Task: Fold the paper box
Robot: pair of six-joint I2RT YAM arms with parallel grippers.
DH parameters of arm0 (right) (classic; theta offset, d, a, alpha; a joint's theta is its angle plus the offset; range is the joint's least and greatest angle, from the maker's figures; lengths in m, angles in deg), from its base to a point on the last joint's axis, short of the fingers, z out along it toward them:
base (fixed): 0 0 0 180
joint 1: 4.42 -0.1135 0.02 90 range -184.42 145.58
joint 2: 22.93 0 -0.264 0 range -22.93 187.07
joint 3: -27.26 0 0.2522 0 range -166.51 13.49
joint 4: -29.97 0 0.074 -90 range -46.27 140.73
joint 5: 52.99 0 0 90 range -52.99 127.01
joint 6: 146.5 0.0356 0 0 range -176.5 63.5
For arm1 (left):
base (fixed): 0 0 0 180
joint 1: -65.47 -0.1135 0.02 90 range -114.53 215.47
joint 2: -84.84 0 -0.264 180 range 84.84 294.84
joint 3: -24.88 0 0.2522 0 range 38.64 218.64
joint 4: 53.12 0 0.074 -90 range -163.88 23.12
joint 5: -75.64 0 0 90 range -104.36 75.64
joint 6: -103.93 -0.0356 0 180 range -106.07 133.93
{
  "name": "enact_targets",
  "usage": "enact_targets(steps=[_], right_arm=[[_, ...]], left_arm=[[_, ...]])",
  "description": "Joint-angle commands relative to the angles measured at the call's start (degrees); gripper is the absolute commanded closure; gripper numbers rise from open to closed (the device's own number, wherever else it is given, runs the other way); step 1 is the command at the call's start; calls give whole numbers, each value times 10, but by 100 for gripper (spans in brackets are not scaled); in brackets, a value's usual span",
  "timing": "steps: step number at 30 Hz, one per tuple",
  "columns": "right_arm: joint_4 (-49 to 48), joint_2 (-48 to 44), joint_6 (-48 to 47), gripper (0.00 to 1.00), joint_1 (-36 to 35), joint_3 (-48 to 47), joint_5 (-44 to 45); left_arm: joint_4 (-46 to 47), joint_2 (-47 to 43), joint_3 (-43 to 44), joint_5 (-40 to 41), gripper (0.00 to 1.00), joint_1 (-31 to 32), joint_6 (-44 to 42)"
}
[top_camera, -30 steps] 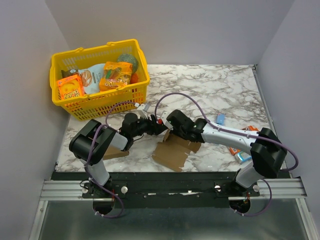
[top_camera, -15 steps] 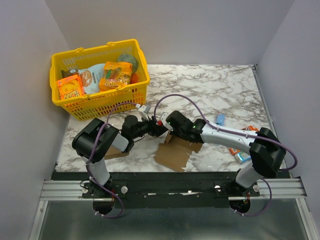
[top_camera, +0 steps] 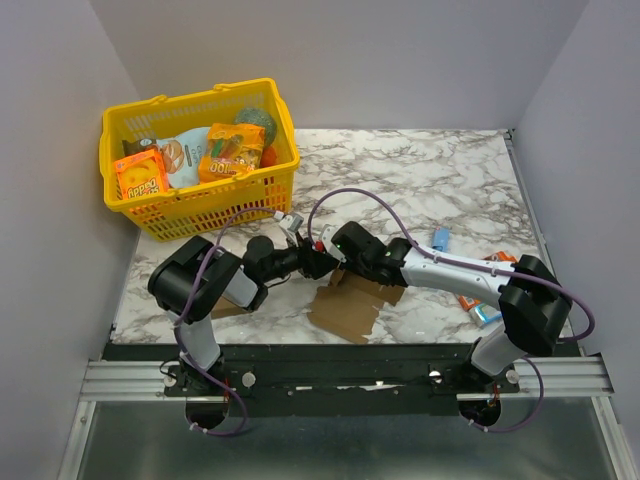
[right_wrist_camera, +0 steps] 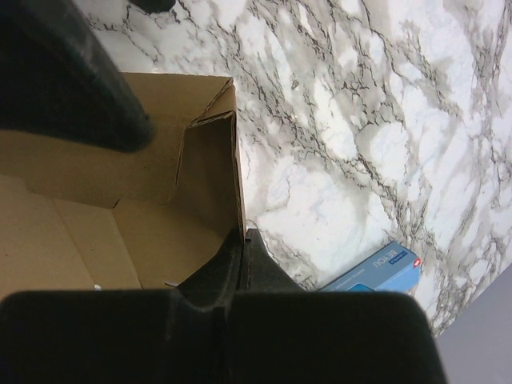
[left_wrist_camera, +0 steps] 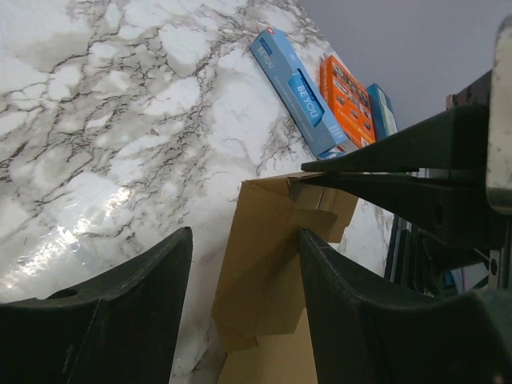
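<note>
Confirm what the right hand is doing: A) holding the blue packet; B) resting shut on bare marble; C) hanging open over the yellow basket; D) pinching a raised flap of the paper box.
D: the right wrist view shows the right hand shut on a raised cardboard flap of the paper box, with the flap's edge caught in its grip.

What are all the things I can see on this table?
paper box: one, brown, table's near middle, one flap raised.
cardboard rectangle: one, brown, table's near left, partly hidden.
basket: one, yellow, far left corner.
snack packs: several, mostly orange, inside the basket.
small packets: at least three, blue and orange, table's right side.
table: one, white and grey marble.
left pincer: one, black, open, facing the raised flap.
right pincer: one, black, shut on the flap's edge.
</note>
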Motion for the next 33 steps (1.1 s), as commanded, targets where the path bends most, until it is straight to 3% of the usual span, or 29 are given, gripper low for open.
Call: enact_targets(steps=[1,9,19,33], right_arm=[[-20,10,4,99,-9,-11,-4],[-20,10,4,99,-8,-14,-8],[-20,14,3,99,-9,-17,-7],[-23,15,9,99,-11,-16,-6]], left_arm=[[50,11,-15,-34,36,9,-4],[47,22,-12,-19,38,11,-14],[-72,-9,17,44,41,43,-99],[-190,-67,25,185,68,110,-213]])
